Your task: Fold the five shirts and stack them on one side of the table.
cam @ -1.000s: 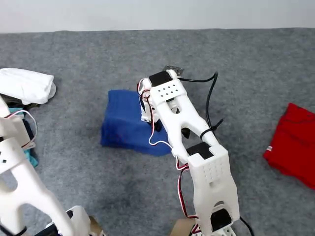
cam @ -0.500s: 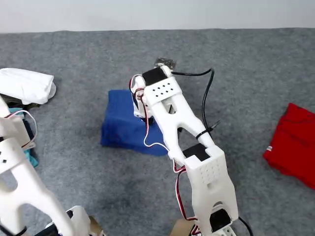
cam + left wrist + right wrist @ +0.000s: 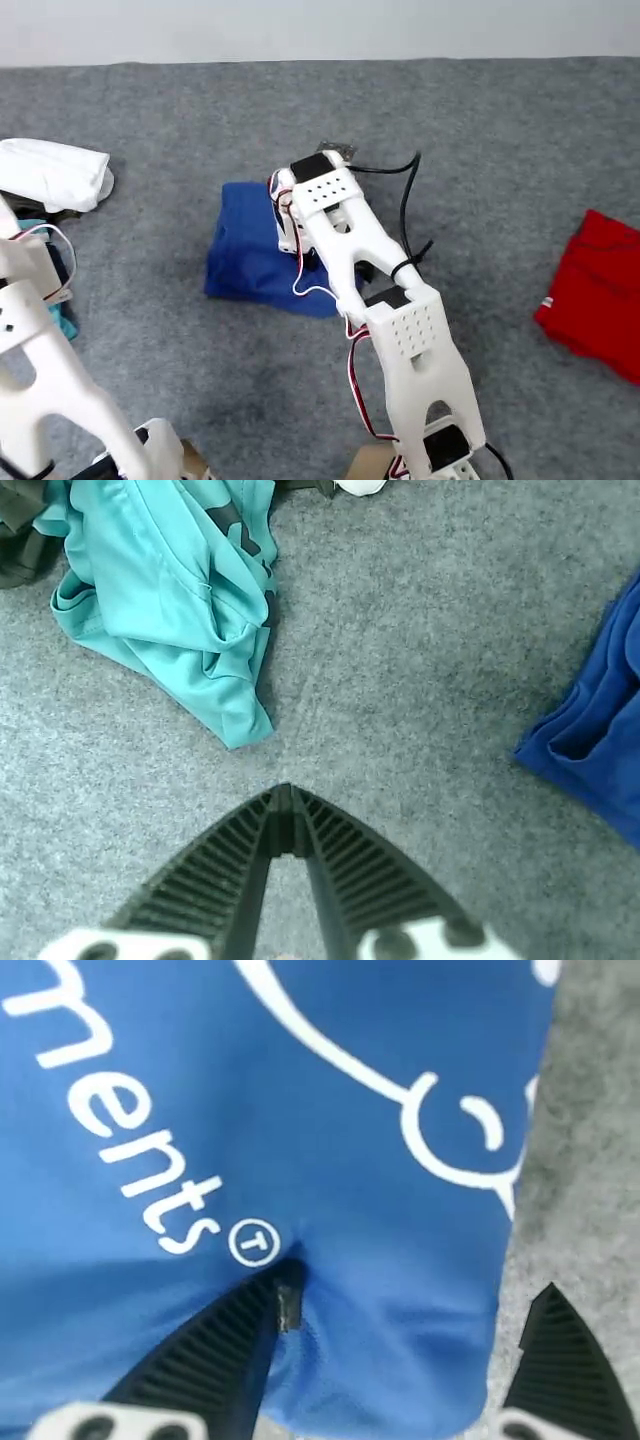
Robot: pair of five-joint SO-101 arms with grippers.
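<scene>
Left wrist view: left claw (image 3: 287, 802) pressed together, tips meeting, nothing between them, hanging over bare grey desk (image 3: 420, 630). Just beyond the tips, a crumpled teal shirt (image 3: 170, 600), not folded, lying beside something dark (image 3: 15, 540) (cannot tell what kind of garment). Off to one side, a corner of the blue shirt (image 3: 600, 730), well apart from the teal one.

Seen from the high view, near the middle of the desk: blue shirt (image 3: 245, 250) folded into a thick block, with the right arm (image 3: 350, 240) stretched over its right part. Seen from the right wrist view: right claw (image 3: 418, 1295) spread wide and pinching nothing. One finger (image 3: 230, 1335) pushed down into the blue cloth, making a small dent beside the white print (image 3: 150, 1190). Other finger (image 3: 550, 1350) past the edge of the shirt, above the desk.

Red shirt (image 3: 598, 295) at the right border of the desk, well apart from the blue one. Farthest away, at the left border, a white shirt (image 3: 55, 172) lying as a soft bundle.
</scene>
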